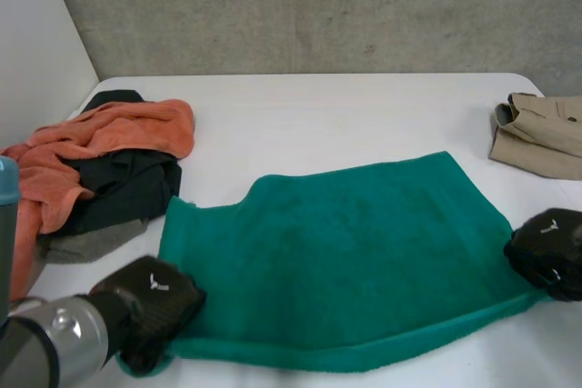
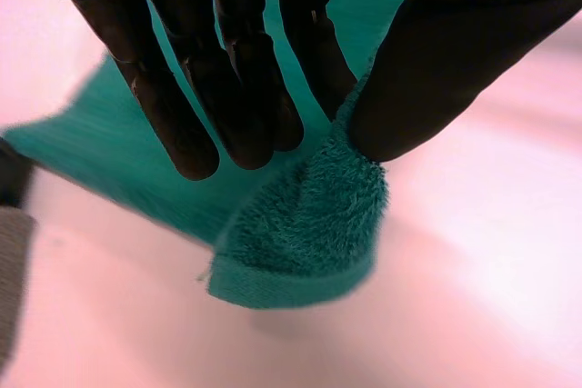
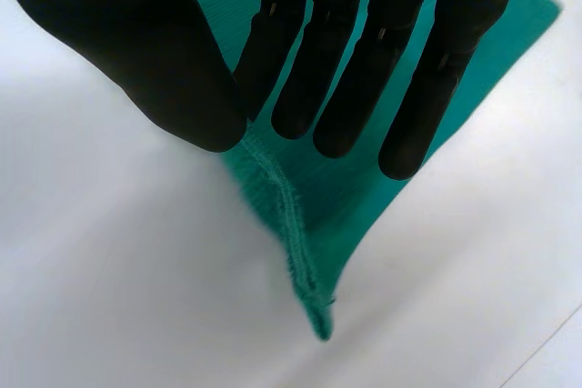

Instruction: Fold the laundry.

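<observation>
Nearest the camera, two hands hold one green towel, which is spread flat across the near middle of the white table. The left hand is at the towel's near left corner; its wrist view shows straight fingers pinching the corner against the thumb, with the corner lifted and drooping. The right hand is at the near right corner, where straight fingers and the thumb nip the towel's edge between them. Further back on the left is one heap of three pieces: an orange towel on top, a black garment and a grey cloth. One folded beige garment lies far right. A concrete wall stands behind the table.
</observation>
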Motion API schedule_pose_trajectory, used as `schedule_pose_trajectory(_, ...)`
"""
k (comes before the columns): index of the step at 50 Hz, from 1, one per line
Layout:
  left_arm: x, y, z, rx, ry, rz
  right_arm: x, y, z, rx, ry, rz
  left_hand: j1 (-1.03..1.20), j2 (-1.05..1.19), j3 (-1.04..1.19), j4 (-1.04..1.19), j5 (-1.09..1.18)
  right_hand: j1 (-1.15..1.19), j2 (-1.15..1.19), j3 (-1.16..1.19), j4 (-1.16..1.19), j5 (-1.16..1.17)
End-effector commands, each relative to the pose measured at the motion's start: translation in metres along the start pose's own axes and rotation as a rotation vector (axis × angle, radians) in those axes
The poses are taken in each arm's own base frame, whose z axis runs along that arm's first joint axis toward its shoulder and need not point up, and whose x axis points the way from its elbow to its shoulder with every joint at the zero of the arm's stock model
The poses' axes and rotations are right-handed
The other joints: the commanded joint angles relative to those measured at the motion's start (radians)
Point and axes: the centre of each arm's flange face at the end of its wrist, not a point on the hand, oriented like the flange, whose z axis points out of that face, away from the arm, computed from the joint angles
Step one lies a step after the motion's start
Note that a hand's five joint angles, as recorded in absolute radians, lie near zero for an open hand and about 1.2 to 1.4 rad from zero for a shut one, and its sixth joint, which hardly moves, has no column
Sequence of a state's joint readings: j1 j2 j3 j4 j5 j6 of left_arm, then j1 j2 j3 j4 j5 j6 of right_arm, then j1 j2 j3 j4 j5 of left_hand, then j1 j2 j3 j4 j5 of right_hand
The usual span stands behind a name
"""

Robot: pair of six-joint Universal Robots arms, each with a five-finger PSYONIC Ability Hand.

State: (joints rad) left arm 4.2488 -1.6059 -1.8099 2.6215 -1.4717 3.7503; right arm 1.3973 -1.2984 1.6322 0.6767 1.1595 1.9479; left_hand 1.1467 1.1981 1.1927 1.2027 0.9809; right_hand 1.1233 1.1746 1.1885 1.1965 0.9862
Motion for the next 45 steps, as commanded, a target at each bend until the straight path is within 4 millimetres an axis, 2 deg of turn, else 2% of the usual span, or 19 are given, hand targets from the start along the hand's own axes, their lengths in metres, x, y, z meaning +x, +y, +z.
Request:
schedule_pose_trajectory(1,-0.035,-0.026,0.036,0.105,-0.189,0.007,0.007,-0.025,0.025,0.142,0.09,0.022,0.25,0.198,0.204,0.194,0.241,0.273,0.222,0.208,0.2,0.236)
schedule_pose_trajectory(8,-0.064,-0.041,0.079,0.112,-0.283,0.024,0.02,-0.055,0.057,0.314,0.211,0.001,0.25,0.198,0.204,0.194,0.241,0.273,0.222,0.208,0.2,0.236)
schedule_pose_trajectory(14,-0.083,-0.046,0.102,0.091,-0.347,0.02,0.035,-0.077,0.08,0.449,0.329,-0.046,0.25,0.198,0.204,0.194,0.241,0.273,0.222,0.208,0.2,0.236)
schedule_pose_trajectory(18,-0.102,-0.073,0.113,0.224,-0.427,0.029,0.058,-0.097,0.091,0.55,0.462,-0.05,0.25,0.198,0.204,0.194,0.241,0.273,0.222,0.208,0.2,0.236)
schedule_pose_trajectory(19,-0.114,-0.091,0.115,0.315,-0.488,0.035,0.072,-0.11,0.089,0.608,0.536,-0.046,0.25,0.198,0.204,0.194,0.241,0.273,0.222,0.208,0.2,0.236)
schedule_pose_trajectory(22,-0.139,-0.124,0.108,0.487,-0.609,0.033,0.1,-0.136,0.074,0.729,0.678,-0.03,0.25,0.198,0.204,0.194,0.241,0.273,0.222,0.208,0.2,0.236)
schedule_pose_trajectory(23,-0.156,-0.15,0.095,0.623,-0.702,0.034,0.121,-0.153,0.056,0.825,0.779,-0.003,0.25,0.198,0.204,0.194,0.241,0.273,0.222,0.208,0.2,0.236)
schedule_pose_trajectory(26,-0.182,-0.187,0.063,0.845,-0.848,0.026,0.149,-0.178,0.017,0.998,0.921,0.061,0.25,0.198,0.204,0.194,0.241,0.273,0.222,0.208,0.2,0.236)
schedule_pose_trajectory(27,-0.193,-0.206,0.04,0.976,-0.922,0.016,0.163,-0.191,-0.01,1.112,0.986,0.106,0.25,0.198,0.204,0.194,0.241,0.273,0.222,0.208,0.2,0.236)
schedule_pose_trajectory(30,-0.205,-0.229,0.007,1.157,-1.002,-0.015,0.178,-0.204,-0.046,1.278,1.017,0.171,0.25,0.198,0.204,0.194,0.241,0.273,0.222,0.208,0.2,0.236)
schedule_pose_trajectory(33,-0.207,-0.232,0.0,1.17,-0.994,-0.024,0.181,-0.206,-0.053,1.296,0.985,0.179,0.25,0.198,0.204,0.194,0.241,0.273,0.222,0.208,0.2,0.236)
schedule_pose_trajectory(36,-0.202,-0.227,0.006,1.103,-0.937,-0.027,0.174,-0.205,-0.044,1.243,0.914,0.17,0.25,0.198,0.204,0.194,0.241,0.273,0.222,0.208,0.2,0.236)
schedule_pose_trajectory(41,-0.186,-0.203,0.027,0.954,-0.812,-0.062,0.162,-0.189,-0.018,1.119,0.827,0.182,0.25,0.198,0.204,0.194,0.241,0.273,0.222,0.208,0.2,0.236)
schedule_pose_trajectory(45,-0.168,-0.176,0.051,0.863,-0.715,-0.105,0.148,-0.167,0.011,1.016,0.761,0.183,0.25,0.198,0.204,0.194,0.241,0.273,0.222,0.208,0.2,0.236)
